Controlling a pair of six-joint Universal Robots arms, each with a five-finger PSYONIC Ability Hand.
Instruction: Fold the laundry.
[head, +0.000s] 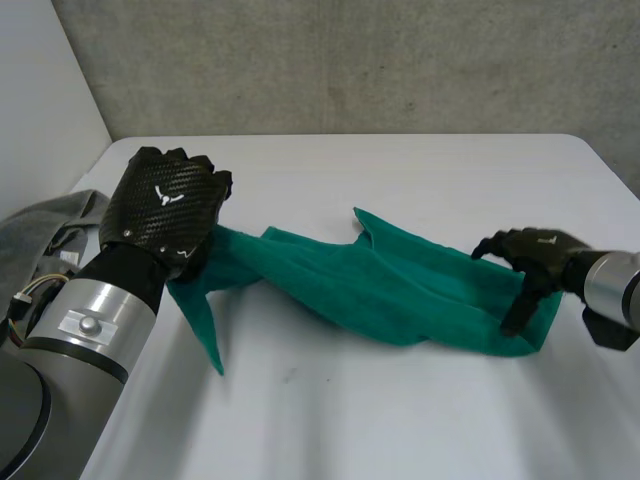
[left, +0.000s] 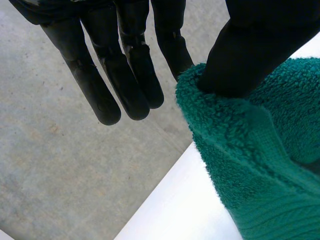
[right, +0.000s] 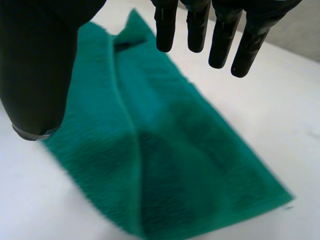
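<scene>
Item under inspection: one green terry towel (head: 400, 290), lying rumpled and stretched lengthwise across the middle of the flat white table (head: 400, 430). Its central part rests on the surface in loose ridges, and one pointed corner stands up along the far edge.

Left hand (head: 165, 205): raised off the table at the towel's left end. That end is lifted up to the hand, and a narrow tail hangs below it down to the table. In the left wrist view the fingers (left: 107, 100) are straight, close together and, all but the nearest, clear of the cloth. The thumb (left: 250, 45) is pushed into a fold of the towel (left: 260, 165). The nearest finger sits right against the fold's edge, so the cloth appears to be pinched between the two, though the contact itself is hidden.

Right hand (head: 535, 262): positioned over the towel's right end, palm down. In the right wrist view its fingers (right: 220, 45) are straight, slightly spread and above the cloth (right: 165, 170), holding nothing. The thumb (right: 35, 75) points down, its tip at the towel's edge.

Other: a crumpled grey fabric garment (head: 45, 230) lies at the table's left edge, beside the left arm and apart from the towel. A grey concrete wall (head: 350, 60) stands behind the table.
</scene>
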